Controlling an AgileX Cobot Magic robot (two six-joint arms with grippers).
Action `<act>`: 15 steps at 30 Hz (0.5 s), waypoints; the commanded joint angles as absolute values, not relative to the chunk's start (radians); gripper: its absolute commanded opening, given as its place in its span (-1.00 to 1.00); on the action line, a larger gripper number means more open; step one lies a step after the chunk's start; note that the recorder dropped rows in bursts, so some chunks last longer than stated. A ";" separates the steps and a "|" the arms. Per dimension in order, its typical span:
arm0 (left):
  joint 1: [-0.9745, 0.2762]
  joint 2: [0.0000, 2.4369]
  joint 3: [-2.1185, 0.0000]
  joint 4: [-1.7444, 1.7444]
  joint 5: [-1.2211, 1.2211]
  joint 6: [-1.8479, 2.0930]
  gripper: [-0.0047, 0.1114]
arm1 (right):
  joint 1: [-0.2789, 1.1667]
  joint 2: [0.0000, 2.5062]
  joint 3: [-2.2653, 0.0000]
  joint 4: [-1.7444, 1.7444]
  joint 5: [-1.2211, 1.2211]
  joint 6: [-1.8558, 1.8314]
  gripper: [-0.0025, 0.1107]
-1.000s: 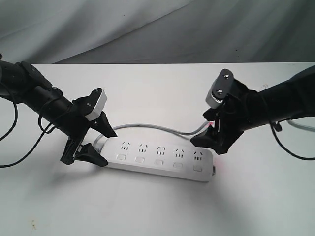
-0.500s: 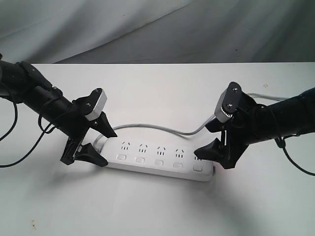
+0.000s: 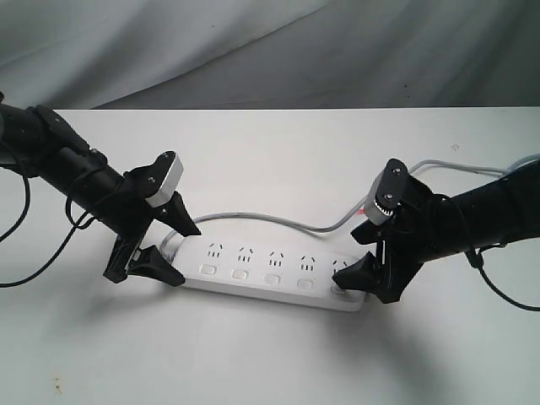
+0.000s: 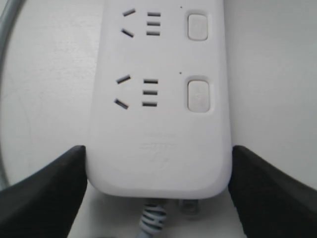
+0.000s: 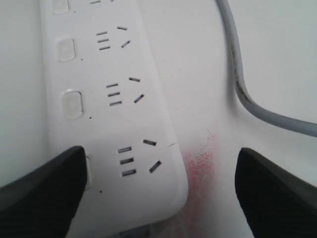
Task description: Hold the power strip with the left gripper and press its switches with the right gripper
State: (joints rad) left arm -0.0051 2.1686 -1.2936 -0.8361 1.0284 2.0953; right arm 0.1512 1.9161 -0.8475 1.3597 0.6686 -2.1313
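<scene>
We see the power strip (image 3: 274,274) lying flat on the white tabletop (image 3: 270,152), in the lower middle of the exterior frame, its length running left to right. Its switches (image 3: 272,278) form a row along the lower edge, one below each socket. The grey cord (image 3: 278,221) leaves the strip's left end, arcs above it and runs off toward the right of the frame.

The left tool (image 3: 180,253) comes in from the left edge and sits at the strip's left end. In the left wrist view its two black fingers (image 4: 44,193) touch the strip's two long sides just beside the rounded end, so we read it as grasping the strip.

The right tool (image 3: 349,258) reaches in from the right edge to the strip's right end. Its jaws stand apart and grip nothing. In the right wrist view one finger (image 5: 42,193) covers most of the last switch, while the other hangs over bare tabletop, clear of the strip. We cannot tell whether that switch is pushed in. A faint reddish tint (image 5: 200,156) marks the tabletop just beside that end.
</scene>
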 commanded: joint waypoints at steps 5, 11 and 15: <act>-0.010 2.166 -1.297 -0.851 1.050 2.093 -0.10 | 0.151 1.916 -0.852 1.354 0.665 -2.142 0.37; -0.010 2.166 -1.297 -0.851 1.050 2.093 -0.10 | 0.151 1.916 -0.852 1.349 0.655 -2.142 0.37; -0.010 2.166 -1.297 -0.851 1.050 2.093 -0.10 | 0.151 1.942 -0.852 1.349 0.655 -2.142 0.37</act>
State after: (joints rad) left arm -0.0051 2.1686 -1.2936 -0.8361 1.0284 2.0953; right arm 0.1512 1.9224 -0.8475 1.3584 0.6664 -2.1313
